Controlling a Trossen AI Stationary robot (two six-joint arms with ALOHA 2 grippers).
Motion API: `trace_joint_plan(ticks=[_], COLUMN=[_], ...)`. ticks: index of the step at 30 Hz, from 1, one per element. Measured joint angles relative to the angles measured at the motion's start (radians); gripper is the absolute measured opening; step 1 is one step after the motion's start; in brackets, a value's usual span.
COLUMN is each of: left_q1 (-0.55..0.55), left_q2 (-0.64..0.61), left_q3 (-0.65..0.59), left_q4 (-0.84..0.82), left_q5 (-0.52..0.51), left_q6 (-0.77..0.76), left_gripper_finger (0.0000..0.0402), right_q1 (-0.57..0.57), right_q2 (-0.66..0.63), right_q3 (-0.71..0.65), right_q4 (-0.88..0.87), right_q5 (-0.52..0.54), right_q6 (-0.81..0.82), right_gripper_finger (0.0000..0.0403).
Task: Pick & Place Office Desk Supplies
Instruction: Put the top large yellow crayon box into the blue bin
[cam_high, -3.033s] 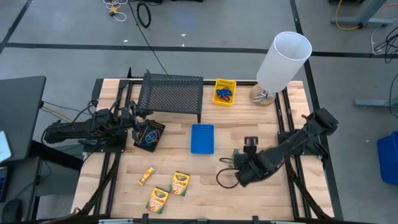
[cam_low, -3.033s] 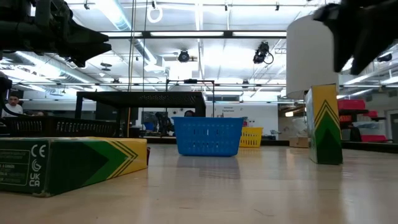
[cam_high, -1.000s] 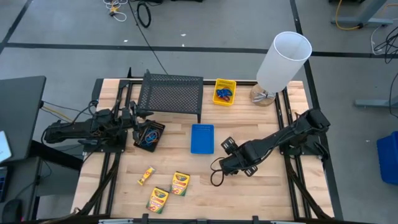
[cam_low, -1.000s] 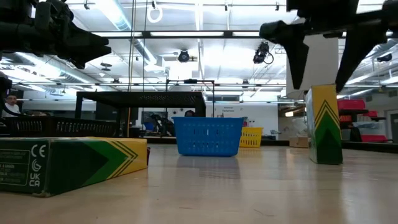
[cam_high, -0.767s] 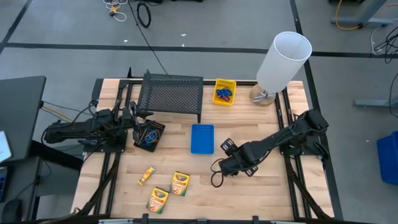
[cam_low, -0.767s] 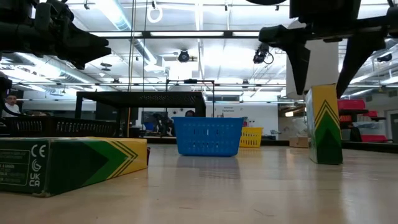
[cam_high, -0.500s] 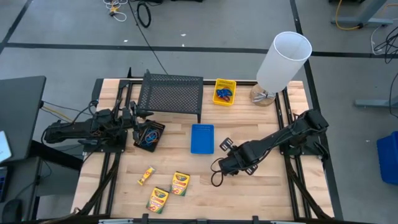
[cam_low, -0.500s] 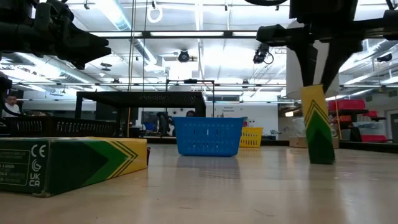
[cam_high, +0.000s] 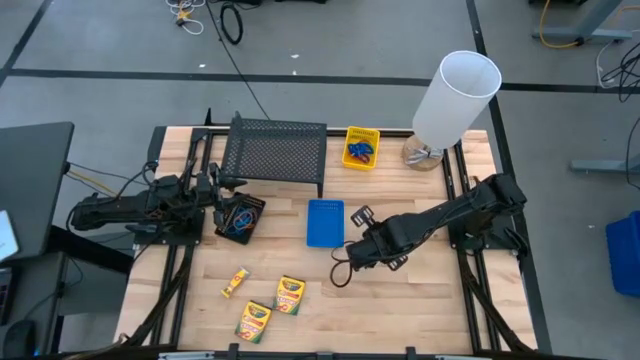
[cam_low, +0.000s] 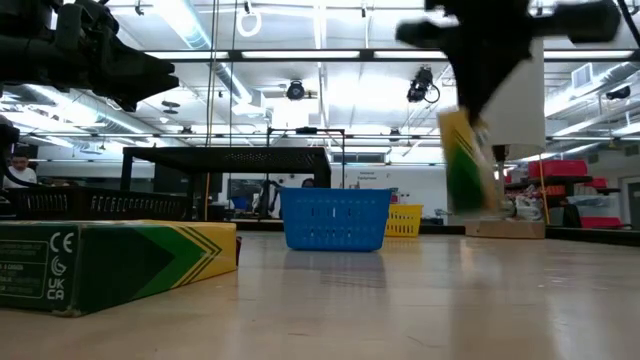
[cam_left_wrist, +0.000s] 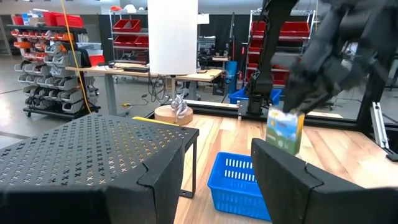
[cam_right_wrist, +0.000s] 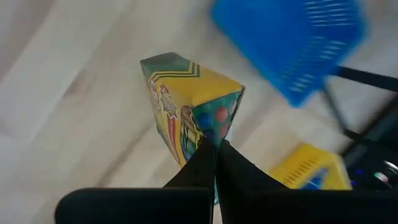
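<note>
Three crayon boxes in all: two lying loose (cam_high: 288, 295), one crayon box (cam_right_wrist: 189, 121) pinched in the right gripper (cam_right_wrist: 214, 148), lifted beside the blue bin (cam_high: 325, 222). Left gripper (cam_high: 213, 192) part-open over the black bin (cam_high: 240, 219), fingers mostly hidden.

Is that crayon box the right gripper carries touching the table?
Apart. The low view shows the crayon box hanging under the right gripper, well above the table.

Two dark jointed arms, black cable looping beside the right gripper (cam_high: 352, 222), slim black tapered fingers (cam_right_wrist: 205, 162)
</note>
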Motion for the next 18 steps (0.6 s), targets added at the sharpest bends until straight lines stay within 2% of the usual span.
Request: trace_joint_plan(ticks=[8,13,18], left_q1=[0.0,0.0,0.0], left_q2=[0.0,0.0,0.0], left_q3=[0.0,0.001,0.001], left_q4=[0.001,0.002,0.002], left_q5=[0.0,0.0,0.0], left_q6=[0.0,0.0,0.0], left_gripper_finger=[0.0193,0.0193,0.0193], right_q1=[-0.064,-0.161,-0.259], right_q2=[-0.001,0.006,0.066], right_q3=[0.201,0.212,0.212], right_q4=[0.036,0.147,0.262], right_q5=[0.105,0.123,0.114], right_q6=[0.024,-0.014,-0.061], right_gripper_finger=[0.0001,0.0,0.0])
